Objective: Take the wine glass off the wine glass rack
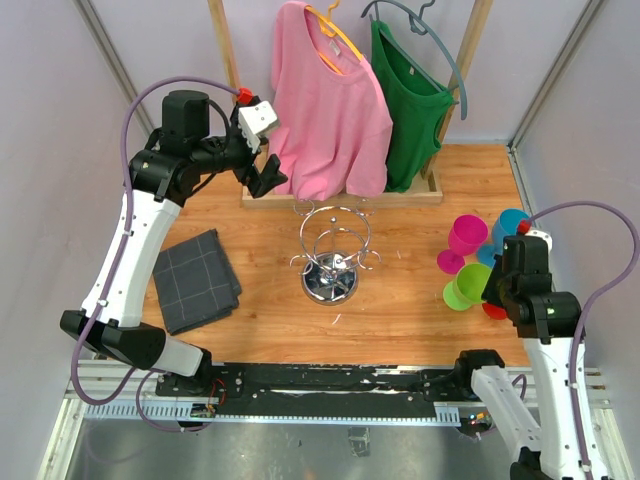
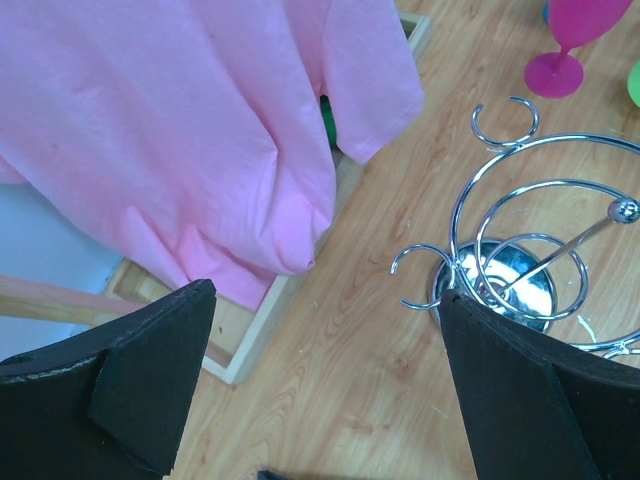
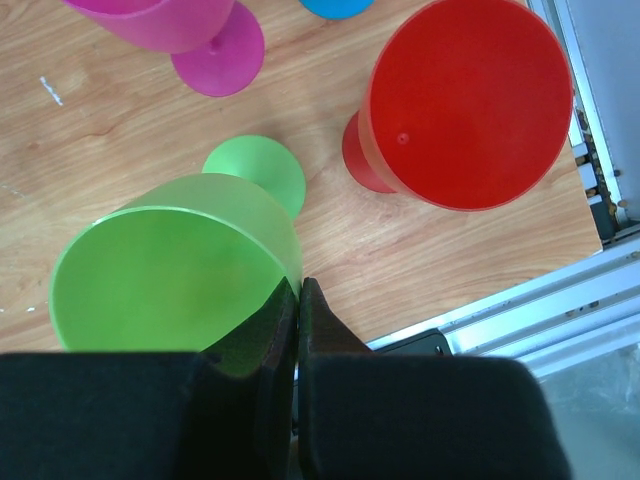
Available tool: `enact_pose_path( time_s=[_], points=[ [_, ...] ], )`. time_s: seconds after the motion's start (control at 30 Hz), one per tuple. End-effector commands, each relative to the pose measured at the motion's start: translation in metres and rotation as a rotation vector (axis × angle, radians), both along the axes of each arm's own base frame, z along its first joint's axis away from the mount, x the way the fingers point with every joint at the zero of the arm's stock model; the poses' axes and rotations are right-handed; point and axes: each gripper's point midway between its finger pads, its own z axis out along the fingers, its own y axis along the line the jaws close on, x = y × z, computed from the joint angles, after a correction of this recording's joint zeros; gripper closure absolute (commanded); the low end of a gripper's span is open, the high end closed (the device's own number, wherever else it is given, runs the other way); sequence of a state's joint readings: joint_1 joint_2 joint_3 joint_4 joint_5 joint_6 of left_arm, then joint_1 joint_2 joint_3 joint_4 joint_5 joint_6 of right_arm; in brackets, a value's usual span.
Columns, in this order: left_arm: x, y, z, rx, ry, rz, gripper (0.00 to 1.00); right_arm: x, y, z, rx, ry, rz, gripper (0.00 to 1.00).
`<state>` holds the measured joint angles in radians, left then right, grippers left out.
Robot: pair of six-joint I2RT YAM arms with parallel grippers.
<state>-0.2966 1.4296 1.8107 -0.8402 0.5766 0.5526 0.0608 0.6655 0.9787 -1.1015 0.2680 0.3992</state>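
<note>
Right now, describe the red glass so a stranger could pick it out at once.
On the table, look to the right side, where four coloured stemmed glasses are grouped. The red glass is the one closest to the table's near right corner, beside the green glass, with the magenta glass and the blue glass farther back; it alone is red.

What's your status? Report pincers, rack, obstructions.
Left pincer open, beside pink shirt. Right pincer shut at rim of green glass. Rack bare; four glasses on table. Nothing blocking.
</note>
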Motion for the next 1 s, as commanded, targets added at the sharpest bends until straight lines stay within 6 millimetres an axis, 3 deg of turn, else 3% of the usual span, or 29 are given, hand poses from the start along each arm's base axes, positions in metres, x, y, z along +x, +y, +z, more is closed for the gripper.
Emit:
enact_pose_path(
  time_s=[0.0,0.4,0.97],
  points=[
    [0.0,0.001,0.006,-0.007,-0.014,-0.004,0.01,0.005,-0.005,-0.006,0.009,-0.012,-0.016,0.99],
    [-0.002,0.001,0.006,-0.004,-0.017,-0.007,0.01,-0.001,-0.01,-0.023,0.064,0.055,-0.085,0.99],
    [-0.001,0.001,0.003,0.0,-0.013,-0.012,0.01,-0.008,-0.017,-0.031,0.048,0.14,-0.125,0.98]
  ],
)
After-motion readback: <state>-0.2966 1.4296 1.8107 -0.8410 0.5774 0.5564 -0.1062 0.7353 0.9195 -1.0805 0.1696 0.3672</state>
